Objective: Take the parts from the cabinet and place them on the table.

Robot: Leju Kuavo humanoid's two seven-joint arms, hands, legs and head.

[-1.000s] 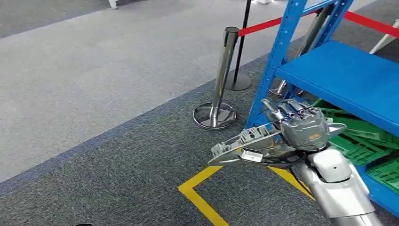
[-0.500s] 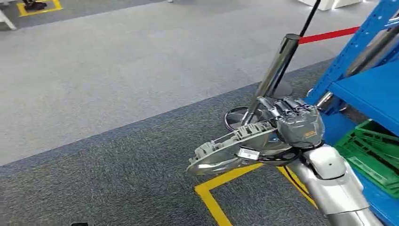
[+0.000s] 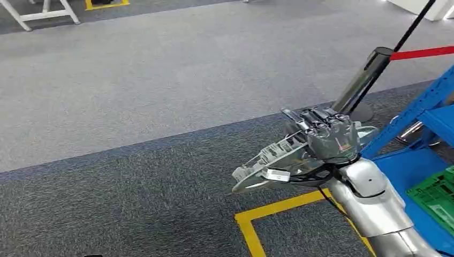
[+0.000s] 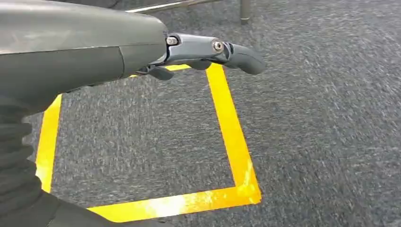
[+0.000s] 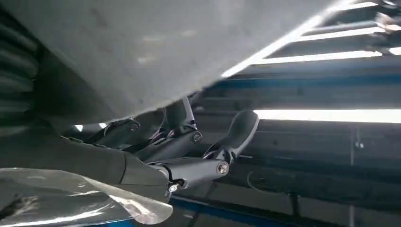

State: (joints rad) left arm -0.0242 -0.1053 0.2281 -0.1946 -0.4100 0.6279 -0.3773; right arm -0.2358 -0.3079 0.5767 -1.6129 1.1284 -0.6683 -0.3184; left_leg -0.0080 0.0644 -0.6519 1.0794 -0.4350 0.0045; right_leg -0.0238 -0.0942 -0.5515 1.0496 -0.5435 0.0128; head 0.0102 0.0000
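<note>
**Silver part in hand, table still to find**

Silvery and ribbed, the part (image 3: 275, 160) rides in the right hand (image 3: 327, 140), whose fingers (image 3: 310, 119) are curled over its upper edge. It juts toward nine o'clock from the hand, carried well above the grey carpet (image 3: 134, 107). In the right wrist view a shiny flange of it (image 5: 71, 198) lies under the hand.

The left hand (image 4: 142, 52) hangs over the floor near the yellow tape square (image 4: 231, 137); its fingers (image 4: 227, 49) reach out loosely with nothing between them.

At three o'clock from the part stand the blue cabinet (image 3: 423, 155) and a green crate (image 3: 436, 195); at one o'clock, a chrome post (image 3: 361, 83) with a red belt (image 3: 423, 52).

This looks like the carry step: part taken, not yet set down. White table legs (image 3: 43, 13) show at eleven o'clock, well apart. The next move calls for a steady grip until a tabletop lies beneath.

An orange marking on the right hand's back is too small to read.
</note>
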